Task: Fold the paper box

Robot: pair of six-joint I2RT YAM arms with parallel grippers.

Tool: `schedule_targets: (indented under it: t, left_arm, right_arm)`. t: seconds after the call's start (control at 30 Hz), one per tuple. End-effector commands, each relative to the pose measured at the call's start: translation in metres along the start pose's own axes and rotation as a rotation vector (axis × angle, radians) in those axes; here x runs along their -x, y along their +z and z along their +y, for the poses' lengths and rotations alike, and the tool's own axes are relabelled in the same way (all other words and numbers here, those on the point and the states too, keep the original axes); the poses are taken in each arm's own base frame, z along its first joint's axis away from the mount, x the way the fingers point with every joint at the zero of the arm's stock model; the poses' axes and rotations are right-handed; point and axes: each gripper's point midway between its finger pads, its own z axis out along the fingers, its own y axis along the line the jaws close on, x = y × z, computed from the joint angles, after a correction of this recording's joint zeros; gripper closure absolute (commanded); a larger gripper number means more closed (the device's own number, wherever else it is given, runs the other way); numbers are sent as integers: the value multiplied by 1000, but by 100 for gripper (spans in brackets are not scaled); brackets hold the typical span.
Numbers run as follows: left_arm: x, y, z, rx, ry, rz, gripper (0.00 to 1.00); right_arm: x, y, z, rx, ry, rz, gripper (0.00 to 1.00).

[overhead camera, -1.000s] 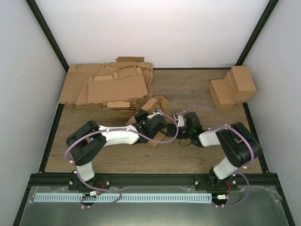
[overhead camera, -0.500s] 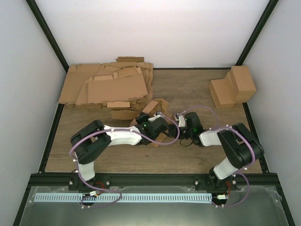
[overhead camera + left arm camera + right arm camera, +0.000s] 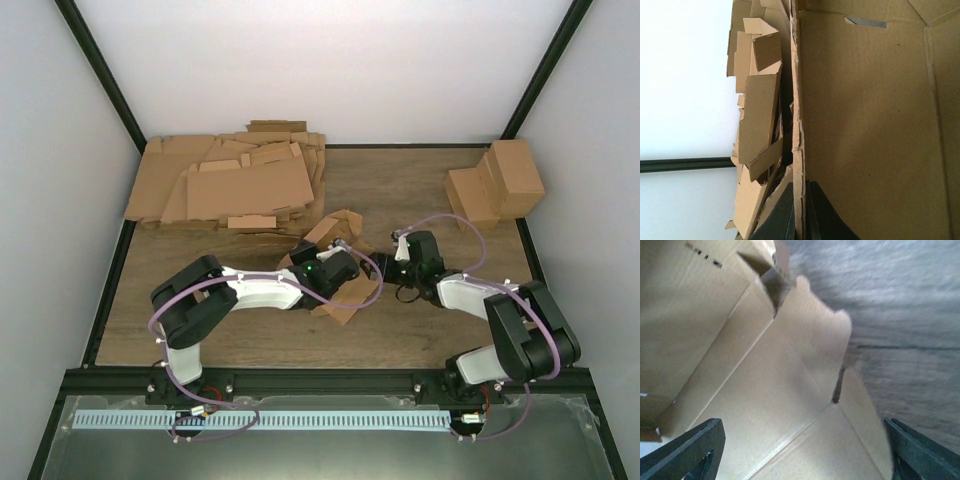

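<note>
I see the paper box (image 3: 338,226) as one brown cardboard piece, partly folded, creased panels tilted up and flaps splayed, just beside the near right corner of the heap of sheets (image 3: 230,180).

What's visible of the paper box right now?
The paper box is plain brown die-cut cardboard, partly folded, with creased panels, loose flaps and a slot. It sits tilted mid-table, just in front of the cardboard heap. The left gripper pinches one wall edge. The right gripper is open and looks apart from it.
</note>
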Motion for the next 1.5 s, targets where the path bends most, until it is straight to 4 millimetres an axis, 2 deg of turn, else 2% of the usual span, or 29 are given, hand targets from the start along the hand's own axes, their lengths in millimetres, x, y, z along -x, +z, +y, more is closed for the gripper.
schedule_targets:
  t: [0.0,0.1,0.3,0.4,0.47,0.6,0.73,0.87,1.17,1.27,1.43,1.47]
  left_arm:
    - [2,-2,-5,2,9,-4,96]
    - [5,-7,-6,15,18,-18,96]
    - [9,-19,-10,35,45,-51,96]
    - [10,-23,-10,45,53,-60,96]
    - [12,-25,-9,50,53,-64,96]
    - [12,-27,-8,54,55,-70,96]
    - [13,-29,-6,59,53,-75,96]
    - [15,-30,-7,63,57,-79,96]
    - [15,-31,-6,67,62,-81,96]
    - [15,-32,-5,69,66,-80,96]
    - [15,-31,-6,75,73,-76,96]
    - [15,-31,-6,78,72,-76,96]
  right_arm:
    - [35,-10,-5,-84,-94,-98,13]
    - [53,-12,0,-91,-160,-156,16]
    - [96,-3,23,-44,-284,-230,27]
    - [105,2,28,-11,-314,-278,39]
    - [107,8,28,2,-334,-295,43]
    - [106,26,19,-11,-346,-270,46]
    - [99,27,16,-3,-345,-265,46]
    - [99,29,15,-11,-352,-264,51]
    - [93,49,10,-112,-363,-221,56]
    - [93,51,10,-141,-369,-226,63]
    - [84,50,12,-203,-393,-236,97]
    - [82,49,11,-212,-391,-235,99]
